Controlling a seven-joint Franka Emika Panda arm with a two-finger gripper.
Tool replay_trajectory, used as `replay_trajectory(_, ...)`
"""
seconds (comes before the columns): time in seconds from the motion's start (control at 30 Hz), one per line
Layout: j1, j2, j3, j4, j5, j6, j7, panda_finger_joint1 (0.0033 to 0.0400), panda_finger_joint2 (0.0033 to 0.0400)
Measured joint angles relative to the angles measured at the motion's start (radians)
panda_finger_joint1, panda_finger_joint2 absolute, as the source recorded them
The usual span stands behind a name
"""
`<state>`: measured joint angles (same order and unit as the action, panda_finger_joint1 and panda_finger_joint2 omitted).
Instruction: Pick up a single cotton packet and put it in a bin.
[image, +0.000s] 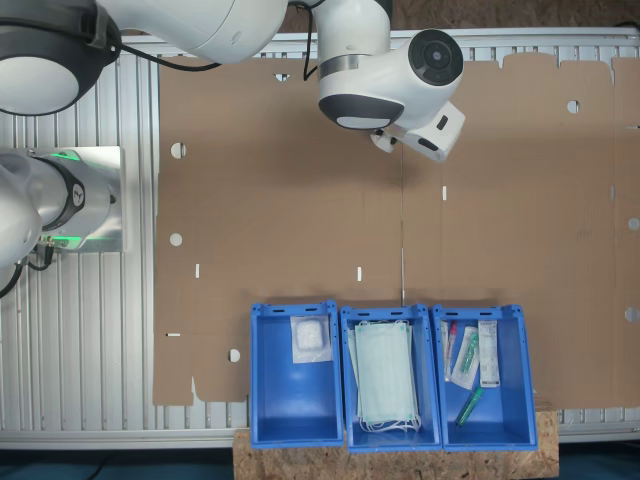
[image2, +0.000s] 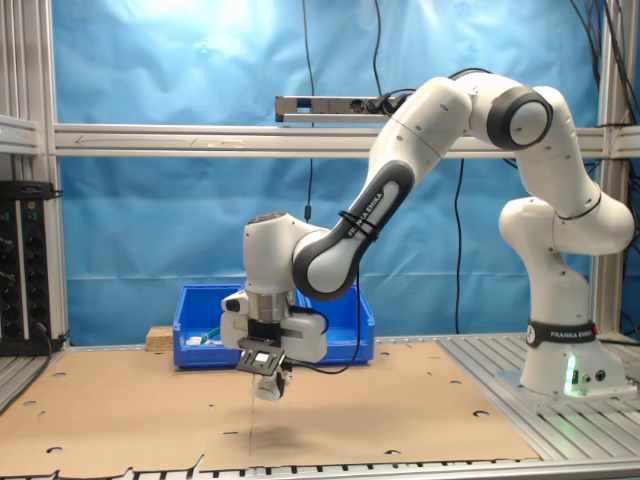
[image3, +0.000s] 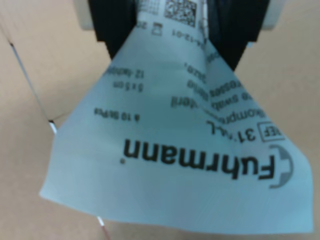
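Gripper (image3: 172, 30) clamped on the cotton packet (image3: 175, 150): in the wrist view the two dark fingers (image3: 117, 25) pinch the packet's upper edge, and the white printed sheet hangs down from them, fanned out and slightly creased over the brown cardboard sheet (image3: 30, 75). In the second exterior view the gripper (image2: 268, 378) hangs above the cardboard sheet (image2: 130, 410), clear of it, with a small pale packet (image2: 270, 386) between and below the fingertips, a faint shadow on the cardboard beneath. In the first exterior view the arm's wrist (image: 400, 80) sits over the cardboard sheet (image: 280, 180), well apart from the row of three blue crates. Of those, the bin (image: 295, 420) toward the first exterior view's left already holds one white square packet (image: 310, 340); the middle crate (image: 390, 440) holds pale green masks (image: 385, 375); the third crate (image: 515, 420) holds long narrow packs (image: 487, 352). Crates rest on a chipboard piece (image: 540, 455) at the cardboard's edge.
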<state>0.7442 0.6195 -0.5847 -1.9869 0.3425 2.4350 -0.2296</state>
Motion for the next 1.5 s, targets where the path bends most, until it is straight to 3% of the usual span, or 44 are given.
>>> replay_trajectory(0.43,0.000,-0.172,-0.013,-0.002,0.000,-0.046,0.000,0.0087,0.0087)
replay_trajectory(0.7,0.000,-0.261,-0.027,-0.030,-0.007,-0.092,-0.008,0.0087,0.0087)
replay_trajectory(0.9,0.001,-0.335,-0.059,-0.075,-0.020,-0.152,-0.049,0.0087,0.0087)
replay_trajectory(1.0,0.001,-0.386,-0.091,-0.115,-0.038,-0.195,-0.090,0.0087,0.0087)
replay_trajectory(1.23,0.000,-0.489,-0.160,-0.197,-0.137,-0.254,-0.170,0.0087,0.0087)
replay_trajectory(1.5,-0.006,-0.616,-0.225,-0.277,-0.316,-0.297,-0.260,0.0087,0.0087)
